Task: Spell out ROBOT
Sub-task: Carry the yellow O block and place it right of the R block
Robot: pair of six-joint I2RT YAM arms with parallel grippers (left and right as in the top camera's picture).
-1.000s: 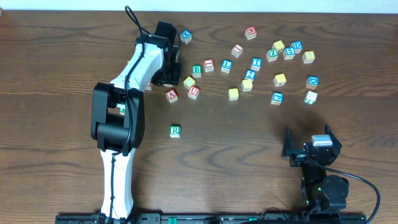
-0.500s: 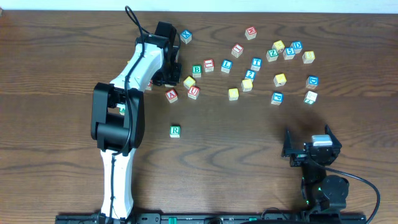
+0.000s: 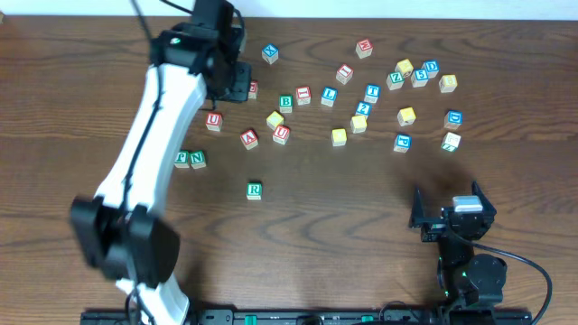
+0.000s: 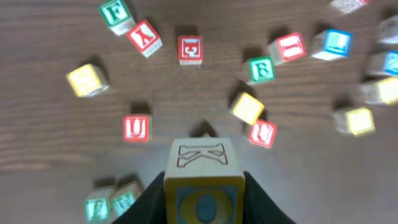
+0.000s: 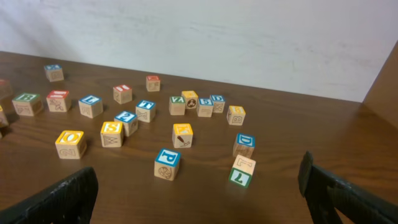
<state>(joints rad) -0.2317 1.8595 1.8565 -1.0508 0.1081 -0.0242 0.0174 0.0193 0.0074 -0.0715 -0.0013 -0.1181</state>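
My left gripper [image 4: 204, 200] is shut on a wooden block [image 4: 204, 180] with a yellow O on blue on its front face and a K on top. It holds the block well above the table. In the overhead view the left gripper [image 3: 231, 83] is at the back left, over the scattered blocks. The green R block [image 3: 254, 190] lies alone on the table. The green B block [image 3: 285, 101] [image 4: 261, 69] and the blue T block [image 3: 372, 91] [image 5: 145, 111] lie in the scatter. Another yellow O block [image 5: 69, 144] shows in the right wrist view. My right gripper [image 3: 449, 209] [image 5: 199, 193] is open and empty at the front right.
Several other letter blocks are scattered across the back of the table, from a red U [image 3: 214, 120] to a yellow one [image 3: 448, 83]. Green F [image 3: 183, 159] and N [image 3: 197, 159] blocks lie at the left. A blue P block [image 5: 166, 163] lies in front of the right gripper.
My left arm has risen from the table and swung back and left with the O block in its jaws, uncovering the U, F and N blocks. The right arm has not moved.
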